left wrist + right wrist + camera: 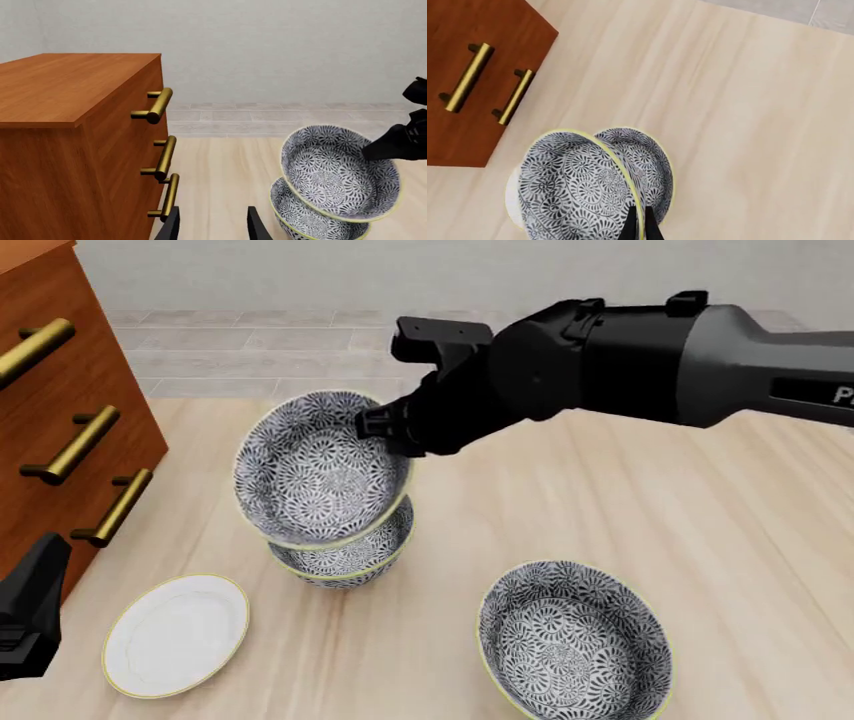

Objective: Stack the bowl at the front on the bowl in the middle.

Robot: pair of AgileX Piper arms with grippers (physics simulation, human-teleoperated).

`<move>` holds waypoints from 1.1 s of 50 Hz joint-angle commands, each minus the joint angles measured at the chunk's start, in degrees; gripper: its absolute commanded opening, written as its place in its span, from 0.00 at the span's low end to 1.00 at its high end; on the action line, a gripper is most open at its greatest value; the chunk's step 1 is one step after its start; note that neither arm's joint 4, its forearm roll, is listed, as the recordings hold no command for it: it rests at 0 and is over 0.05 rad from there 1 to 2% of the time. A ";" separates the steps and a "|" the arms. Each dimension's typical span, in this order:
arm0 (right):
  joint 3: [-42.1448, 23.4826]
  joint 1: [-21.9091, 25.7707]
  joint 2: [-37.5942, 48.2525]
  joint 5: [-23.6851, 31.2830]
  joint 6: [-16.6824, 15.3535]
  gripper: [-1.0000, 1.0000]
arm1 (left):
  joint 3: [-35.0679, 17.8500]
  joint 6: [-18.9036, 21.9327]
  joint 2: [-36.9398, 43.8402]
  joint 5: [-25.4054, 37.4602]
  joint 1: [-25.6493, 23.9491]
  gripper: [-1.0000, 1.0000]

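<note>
We record three bowls sharing one pattern, dense grey-and-white floral inside and out, with a thin yellow-green rim: the tilted bowl (320,468), the lower bowl (344,558) and the third bowl (574,640). The plate (176,634) is plain white with a yellow-green edge. The cabinet (60,430) is reddish-brown wood grain with brass-gold handles (71,444). The table (694,510) is pale beige wood. The right arm (627,360) is dark grey to black; the left gripper (212,225) is black. The wall (280,45) is light grey.
</note>
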 commanded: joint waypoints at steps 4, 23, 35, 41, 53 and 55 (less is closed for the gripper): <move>2.30 -0.29 -0.15 -2.39 0.59 0.00 | -0.07 0.02 -0.35 0.39 -0.03 1.00; 4.68 -0.27 1.20 -5.20 1.21 0.00 | -0.07 0.02 -0.35 0.39 -0.01 1.00; 5.62 -0.15 2.19 -6.32 1.27 0.00 | -0.07 0.02 -0.35 0.39 -0.02 1.00; 5.64 -0.31 2.48 -6.33 1.01 0.00 | -0.07 0.02 -0.39 0.41 -0.01 1.00; 5.67 -0.33 2.86 -6.38 1.07 0.00 | -0.07 0.02 -0.35 0.39 -0.02 1.00; 4.64 -1.13 3.43 -6.13 0.45 0.00 | -0.07 0.03 -0.34 0.39 -0.02 1.00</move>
